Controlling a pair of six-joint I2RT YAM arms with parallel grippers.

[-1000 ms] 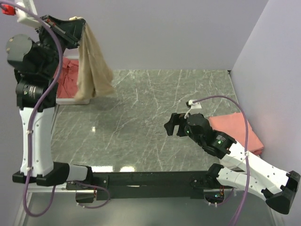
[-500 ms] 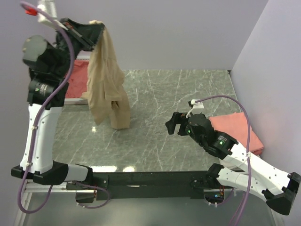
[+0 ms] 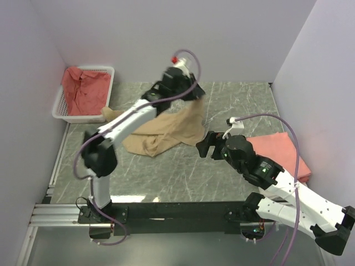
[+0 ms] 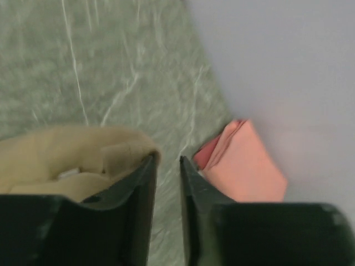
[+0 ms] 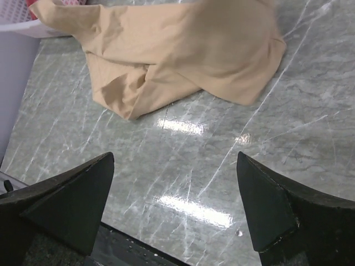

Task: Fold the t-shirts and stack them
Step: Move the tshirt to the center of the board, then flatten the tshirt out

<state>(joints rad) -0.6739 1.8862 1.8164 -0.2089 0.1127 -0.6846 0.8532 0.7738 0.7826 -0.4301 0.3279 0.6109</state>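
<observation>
The tan shirt lies crumpled on the table, just toward 11 o'clock of centre. One end trails toward the basket at 10 o'clock, which holds red shirts. A folded pink shirt sits at 3 o'clock against the wall.

The left end effector reaches over the far end of the tan shirt. Its fingers stand narrowly apart with bare table showing through the gap, and the cloth is bunched against the outside of one finger, not between them. The right end effector hovers at 4 o'clock of the shirt, spread wide and holding nothing.

The shirt looks light, limp and thin. It will probably sag and bunch wherever it is lifted, drag on the smooth stone rather than slide as a sheet, and keep no shape of its own. It is not fragile. A pinch at an edge or corner looks best: the shoulder seams or hem corners, one per end effector, so the cloth can be pulled flat. The seams are buried in folds here, so which edge is which I cannot tell.
</observation>
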